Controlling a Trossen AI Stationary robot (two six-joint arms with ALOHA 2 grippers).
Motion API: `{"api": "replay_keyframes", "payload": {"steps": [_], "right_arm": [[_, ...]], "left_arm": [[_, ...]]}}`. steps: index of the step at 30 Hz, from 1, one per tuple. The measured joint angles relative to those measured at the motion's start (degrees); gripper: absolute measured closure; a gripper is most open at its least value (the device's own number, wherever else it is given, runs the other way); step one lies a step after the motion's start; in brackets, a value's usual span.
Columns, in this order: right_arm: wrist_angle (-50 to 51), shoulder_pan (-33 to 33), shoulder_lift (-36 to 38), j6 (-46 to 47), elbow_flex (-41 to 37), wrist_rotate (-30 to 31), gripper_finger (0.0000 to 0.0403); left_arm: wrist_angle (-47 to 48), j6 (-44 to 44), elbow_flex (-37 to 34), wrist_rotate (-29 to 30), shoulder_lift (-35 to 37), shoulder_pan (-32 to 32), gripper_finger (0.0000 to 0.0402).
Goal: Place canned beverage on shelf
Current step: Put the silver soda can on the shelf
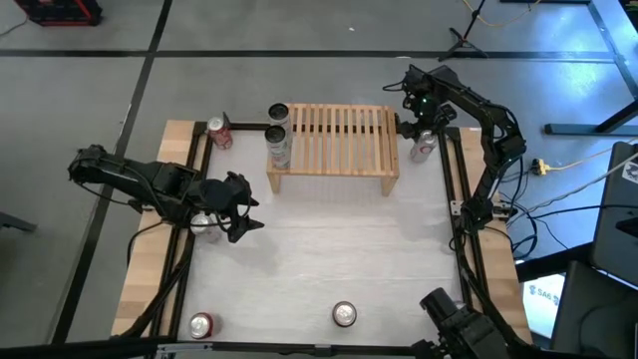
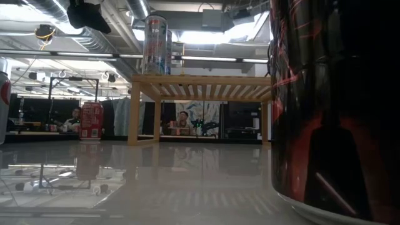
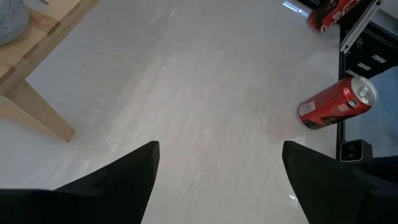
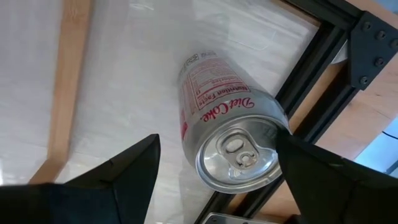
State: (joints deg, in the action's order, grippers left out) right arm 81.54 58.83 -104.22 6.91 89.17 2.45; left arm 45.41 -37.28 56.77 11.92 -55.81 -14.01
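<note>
The pale slatted wooden shelf (image 1: 339, 145) stands on its side legs at the table's far middle and also shows in the low view (image 2: 200, 84). Two cans (image 1: 279, 128) stand on its left end. A silver Diet Coke can (image 4: 227, 134) (image 1: 423, 148) stands upright on the table just right of the shelf. My right gripper (image 4: 217, 168) is open above this can, one finger on either side of its top; no touch shows. My left gripper (image 1: 242, 206) is open and empty over the table's left part, in front of the shelf's left leg (image 3: 37, 112).
A red can (image 1: 219, 132) stands left of the shelf. A can (image 1: 204, 225) stands under my left arm. Two more cans (image 1: 201, 324) (image 1: 345, 315) stand at the near edge. Black frame rails (image 1: 451, 189) run along the table's sides. Bare white tabletop (image 1: 329, 249) lies in the middle.
</note>
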Motion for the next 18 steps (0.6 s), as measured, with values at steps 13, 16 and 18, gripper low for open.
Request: {"api": "replay_keyframes", "payload": {"steps": [13,16,18], "right_arm": [[0.6,0.0,4.5,1.1,0.0,2.9,0.0095],[1.0,0.0,4.8,2.2,-0.2,6.2,0.0095],[-0.3,0.1,4.7,2.2,-1.3,7.7,0.0095]], "left_arm": [[0.0,0.4,0.0,0.0,0.0,0.0,0.0072],[0.0,0.4,0.0,0.0,0.0,0.0,0.0072],[0.0,0.4,0.0,0.0,0.0,0.0,0.0072]]}}
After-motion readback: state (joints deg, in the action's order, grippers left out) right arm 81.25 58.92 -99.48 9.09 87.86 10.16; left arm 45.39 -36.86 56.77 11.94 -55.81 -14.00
